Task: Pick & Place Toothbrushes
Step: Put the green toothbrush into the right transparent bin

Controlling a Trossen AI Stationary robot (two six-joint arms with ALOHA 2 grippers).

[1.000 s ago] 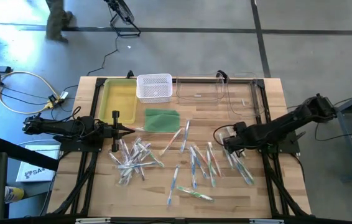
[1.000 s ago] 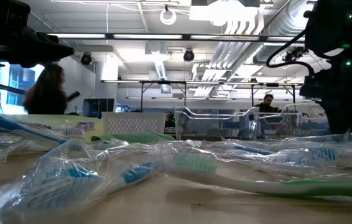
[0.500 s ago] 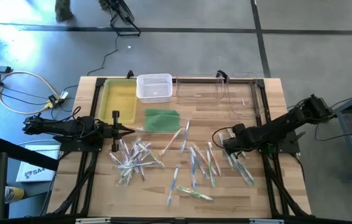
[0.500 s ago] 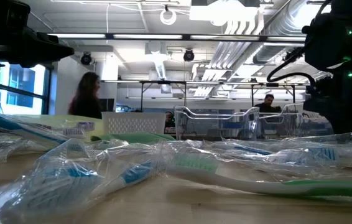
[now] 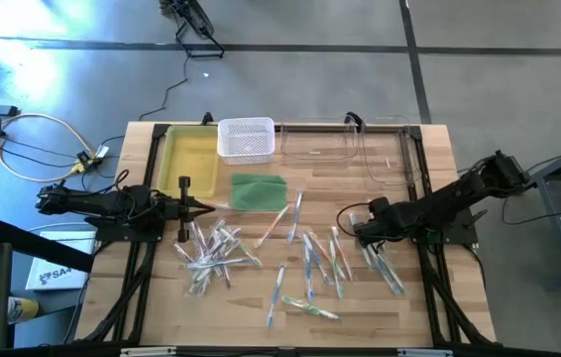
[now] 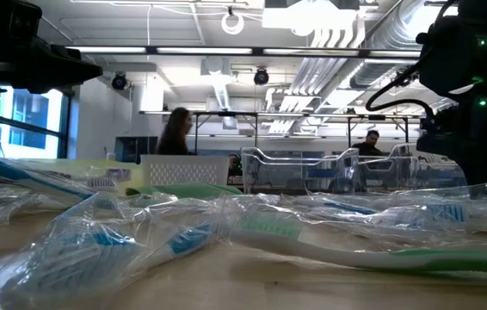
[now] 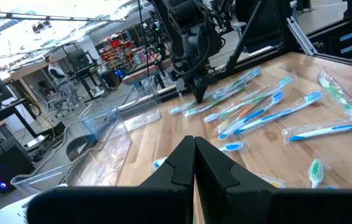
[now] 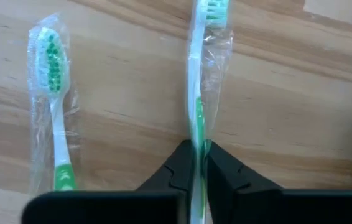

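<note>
Many wrapped toothbrushes lie flat on the wooden table: one cluster at left centre (image 5: 216, 253), another in the middle (image 5: 312, 260), a third at the right (image 5: 385, 266). My right gripper (image 5: 364, 236) points steeply down at the right cluster and is shut on a green-and-white toothbrush (image 8: 198, 74) in a clear wrapper. A second green-and-white toothbrush (image 8: 53, 106) lies beside it. My left gripper (image 5: 207, 206) hangs level over the table's left part, shut and holding nothing. My right gripper pinches the wrapped toothbrush's green-and-white handle (image 8: 197, 127) between its two fingers, wrapper and all. It comes from above, pointing steeply down. The brush runs on past the fingers, its bristle head (image 8: 211, 9) farthest from them. It still lies on the table.
At the far edge stand a yellow tray (image 5: 189, 159), a white mesh basket (image 5: 246, 139) and two clear bins (image 5: 318, 145) (image 5: 392, 151). A flat green pad (image 5: 258, 190) lies in front of the basket. People show in the room behind the table.
In the low view a person in the room behind the table has walked from left toward the right. My right arm has moved down a little; my left arm has not shifted.
</note>
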